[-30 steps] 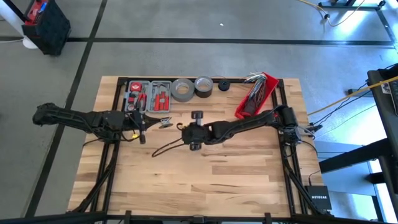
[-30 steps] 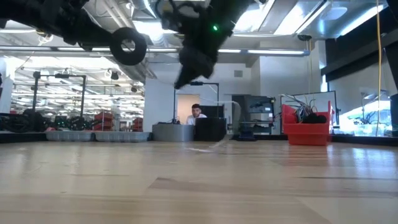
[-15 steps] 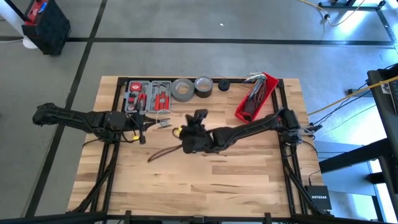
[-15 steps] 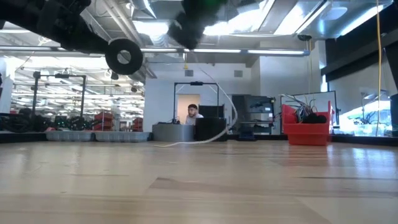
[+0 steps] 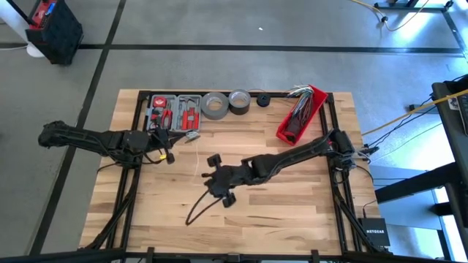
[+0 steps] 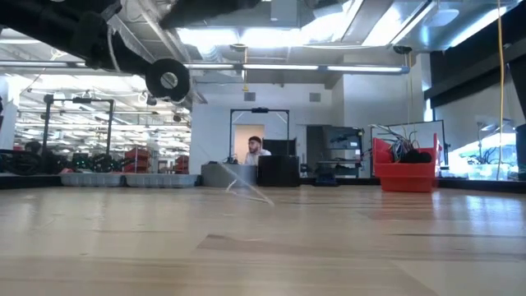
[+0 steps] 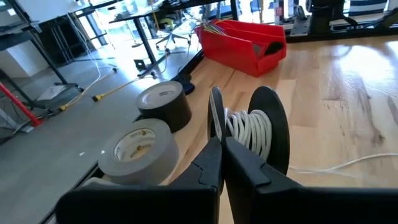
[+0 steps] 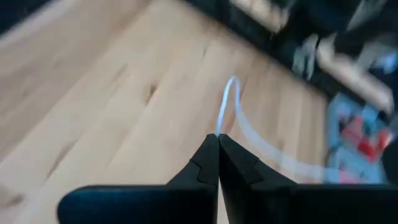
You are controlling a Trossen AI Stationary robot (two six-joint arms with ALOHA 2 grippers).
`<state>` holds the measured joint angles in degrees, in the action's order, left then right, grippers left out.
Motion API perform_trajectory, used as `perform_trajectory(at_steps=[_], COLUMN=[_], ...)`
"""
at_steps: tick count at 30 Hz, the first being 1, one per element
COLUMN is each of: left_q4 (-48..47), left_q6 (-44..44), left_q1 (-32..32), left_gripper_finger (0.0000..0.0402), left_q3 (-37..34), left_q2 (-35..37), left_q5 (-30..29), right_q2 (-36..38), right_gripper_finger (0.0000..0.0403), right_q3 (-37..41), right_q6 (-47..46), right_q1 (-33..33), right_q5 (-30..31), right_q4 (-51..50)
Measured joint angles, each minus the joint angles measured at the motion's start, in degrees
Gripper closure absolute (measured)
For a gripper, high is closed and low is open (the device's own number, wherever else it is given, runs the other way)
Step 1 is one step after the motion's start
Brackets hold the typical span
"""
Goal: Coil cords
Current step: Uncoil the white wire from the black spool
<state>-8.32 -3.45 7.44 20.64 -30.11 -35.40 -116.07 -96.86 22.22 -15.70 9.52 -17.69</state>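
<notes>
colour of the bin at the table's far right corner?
Red. The bin shows best in the high view, with wires sticking out of its far end.

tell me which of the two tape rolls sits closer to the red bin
The smaller, darker tape roll; the larger grey roll lies on its far side, next to the tool case, away from the red bin.

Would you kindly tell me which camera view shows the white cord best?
The left wrist view: white cord is wound on a black spool. The right wrist view shows a blurred strand, the high view a faint line, the low view a strand near the table.
</notes>
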Motion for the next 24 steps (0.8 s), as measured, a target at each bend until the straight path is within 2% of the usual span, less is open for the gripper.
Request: perform_trajectory(at_steps=[2, 4, 9, 12, 14, 17, 24], left_q4=[0.02, 0.00, -0.09, -0.09, -0.11, -0.13, -1.30], left_q6=[-0.08, -0.08, -0.13, -0.57, -1.13, -1.13, -1.09], left_q1=[0.00, 0.00, 0.02, 0.02, 0.02, 0.02, 0.02], left_gripper_finger=[0.0398, 0.0398, 0.0398, 0.0398, 0.0398, 0.0398, 0.0398], left_q3=[0.00, 0.00, 0.00, 0.00, 0.00, 0.00, 0.00], left_q2=[0.00, 0.00, 0.00, 0.00, 0.00, 0.00, 0.00], left_q5=[-0.02, -0.02, -0.02, -0.02, -0.02, -0.02, 0.00], right_q2=[0.00, 0.00, -0.02, -0.02, -0.02, -0.02, 0.00], right_gripper_finger=[0.0395, 0.0395, 0.0395, 0.0395, 0.0395, 0.0378, 0.0288], right_q3=[0.00, 0.00, 0.02, 0.02, 0.04, 0.02, 0.04], right_q6=[-2.99, -6.45, -19.48, -28.69, -34.29, -39.62, -41.18], right_q1=[0.20, 0.44, 1.71, 3.14, 4.21, 5.89, 6.69], right_q5=[1.78, 7.22, 30.47, 41.35, 46.20, 45.21, 31.26], right_q4=[-3.73, -8.88, -23.73, -29.73, -31.34, -31.81, -33.67])
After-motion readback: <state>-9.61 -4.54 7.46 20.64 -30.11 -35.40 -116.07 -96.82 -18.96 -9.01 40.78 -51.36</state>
